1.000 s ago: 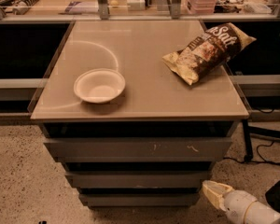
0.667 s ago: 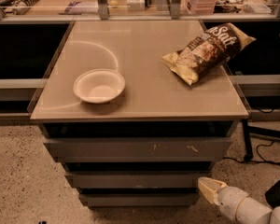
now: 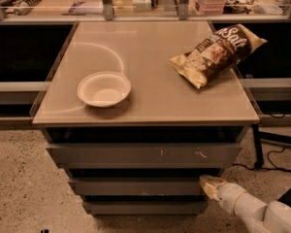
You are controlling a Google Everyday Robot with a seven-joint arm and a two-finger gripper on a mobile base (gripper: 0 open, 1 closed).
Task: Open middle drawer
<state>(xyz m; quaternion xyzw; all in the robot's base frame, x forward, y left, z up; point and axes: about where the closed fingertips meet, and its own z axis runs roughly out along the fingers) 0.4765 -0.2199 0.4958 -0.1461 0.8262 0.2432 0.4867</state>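
Observation:
The cabinet under the tabletop has three grey handleless drawer fronts stacked one above another. The middle drawer (image 3: 136, 186) is the plain flat front in between; it looks shut, with a dark gap above it. The top front (image 3: 143, 155) is the widest and has pale scratch marks. The bottom front (image 3: 144, 207) is the narrowest. My gripper (image 3: 208, 184), cream-tipped on a white arm, comes in from the lower right and sits at the right end of the middle drawer, touching or nearly touching it.
On the tabletop (image 3: 150, 57) stand a white bowl (image 3: 104, 88) at the left and a brown chip bag (image 3: 217, 54) at the right. Black cables (image 3: 276, 155) lie on the speckled floor to the right. Shelves with clutter run along the back.
My gripper has moved left and slightly down, from the lower right toward the right end of the middle drawer. The drawers, bowl and bag have not moved.

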